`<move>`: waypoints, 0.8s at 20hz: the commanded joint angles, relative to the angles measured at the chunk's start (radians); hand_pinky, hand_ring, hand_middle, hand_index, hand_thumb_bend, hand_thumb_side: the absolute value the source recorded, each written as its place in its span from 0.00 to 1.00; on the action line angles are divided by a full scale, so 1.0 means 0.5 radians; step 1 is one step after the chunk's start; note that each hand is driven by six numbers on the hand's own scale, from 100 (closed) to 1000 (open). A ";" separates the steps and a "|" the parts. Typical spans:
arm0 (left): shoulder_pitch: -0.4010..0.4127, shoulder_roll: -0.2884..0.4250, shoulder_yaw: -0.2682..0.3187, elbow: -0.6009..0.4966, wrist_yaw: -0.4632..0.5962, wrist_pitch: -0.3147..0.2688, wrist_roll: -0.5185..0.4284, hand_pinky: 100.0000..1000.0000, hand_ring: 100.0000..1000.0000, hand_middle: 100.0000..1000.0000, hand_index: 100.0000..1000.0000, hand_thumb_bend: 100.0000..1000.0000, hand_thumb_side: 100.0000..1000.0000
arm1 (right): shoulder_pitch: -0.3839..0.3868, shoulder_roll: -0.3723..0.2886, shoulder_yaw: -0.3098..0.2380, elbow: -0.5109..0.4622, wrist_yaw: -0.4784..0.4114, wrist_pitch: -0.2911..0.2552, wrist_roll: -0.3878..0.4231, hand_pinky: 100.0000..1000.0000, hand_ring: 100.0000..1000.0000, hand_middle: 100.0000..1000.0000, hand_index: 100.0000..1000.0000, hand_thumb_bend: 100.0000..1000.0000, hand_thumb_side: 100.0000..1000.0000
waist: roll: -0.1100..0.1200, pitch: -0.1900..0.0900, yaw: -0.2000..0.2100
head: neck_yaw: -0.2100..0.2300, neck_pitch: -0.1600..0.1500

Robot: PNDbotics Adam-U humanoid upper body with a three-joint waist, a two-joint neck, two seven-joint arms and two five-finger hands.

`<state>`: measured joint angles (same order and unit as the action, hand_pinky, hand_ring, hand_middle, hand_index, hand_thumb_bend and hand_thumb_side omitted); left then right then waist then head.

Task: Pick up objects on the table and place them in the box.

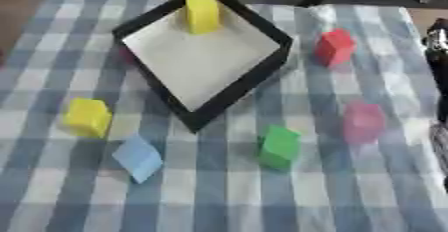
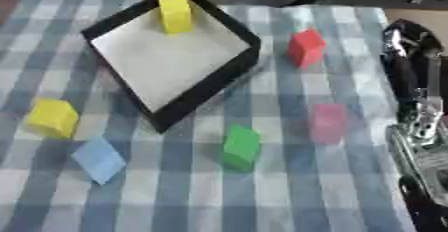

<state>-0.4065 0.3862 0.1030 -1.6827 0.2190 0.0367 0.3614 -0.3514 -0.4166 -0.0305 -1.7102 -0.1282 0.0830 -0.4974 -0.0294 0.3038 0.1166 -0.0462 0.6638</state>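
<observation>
On the blue and white checked tablecloth (image 1: 219,196) we see a black-rimmed box (image 1: 262,73) turned like a diamond, with one yellow block (image 1: 202,12) standing inside at its far corner. Outside lie a second yellow block (image 1: 87,117) and a light blue block (image 1: 138,157) at the left, a green block (image 1: 279,147) in front, and a pink block (image 1: 362,121) and a red block (image 1: 333,47) at the right. Our right hand (image 2: 409,76) shows at the right edge, touching nothing; its fingers stand wide open.
</observation>
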 commanded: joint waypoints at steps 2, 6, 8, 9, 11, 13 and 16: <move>-0.021 0.054 0.003 -0.023 -0.001 0.001 -0.008 0.72 0.69 0.80 0.85 0.38 0.66 | -0.020 -0.024 -0.011 -0.020 0.002 -0.003 0.000 0.83 0.75 0.72 0.76 0.00 0.53 | -0.004 -0.059 -0.004 | -0.001 -0.029; -0.021 0.055 0.003 -0.024 -0.001 0.000 -0.008 0.73 0.69 0.80 0.85 0.38 0.66 | -0.021 -0.024 -0.011 -0.021 0.002 -0.003 0.000 0.83 0.75 0.72 0.76 0.00 0.53 | -0.004 -0.059 -0.005 | -0.001 -0.030; -0.021 0.056 0.003 -0.023 -0.001 0.000 -0.007 0.73 0.69 0.80 0.85 0.38 0.66 | -0.021 -0.024 -0.010 -0.021 0.002 -0.003 0.001 0.83 0.75 0.72 0.76 0.00 0.53 | -0.004 -0.058 -0.006 | 0.000 -0.030; -0.021 0.056 0.003 -0.023 -0.001 0.000 -0.007 0.73 0.69 0.80 0.85 0.38 0.66 | -0.021 -0.024 -0.010 -0.021 0.002 -0.003 0.001 0.83 0.75 0.72 0.76 0.00 0.53 | -0.004 -0.058 -0.006 | 0.001 -0.030; -0.022 0.056 0.003 -0.023 -0.001 -0.001 -0.007 0.72 0.69 0.80 0.85 0.38 0.66 | -0.020 -0.024 -0.011 -0.021 0.002 -0.002 0.001 0.83 0.75 0.72 0.76 0.00 0.53 | -0.004 -0.058 -0.006 | 0.002 -0.029; -0.021 0.056 0.003 -0.023 0.000 0.000 -0.007 0.72 0.69 0.80 0.85 0.38 0.66 | -0.021 -0.025 -0.011 -0.021 0.002 -0.001 0.000 0.83 0.75 0.72 0.76 0.00 0.53 | -0.004 -0.058 -0.006 | 0.004 -0.032; -0.021 0.056 0.003 -0.022 -0.004 0.000 -0.008 0.73 0.69 0.80 0.85 0.38 0.66 | -0.025 -0.025 -0.013 -0.022 0.002 -0.001 0.000 0.83 0.75 0.72 0.76 0.00 0.53 | -0.004 -0.058 -0.004 | 0.011 -0.035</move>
<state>-0.4065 0.3862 0.1028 -1.6827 0.2190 0.0379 0.3598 -0.3516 -0.4166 -0.0305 -1.7102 -0.1282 0.0830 -0.4974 -0.0294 0.3038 0.1153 -0.0449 0.6609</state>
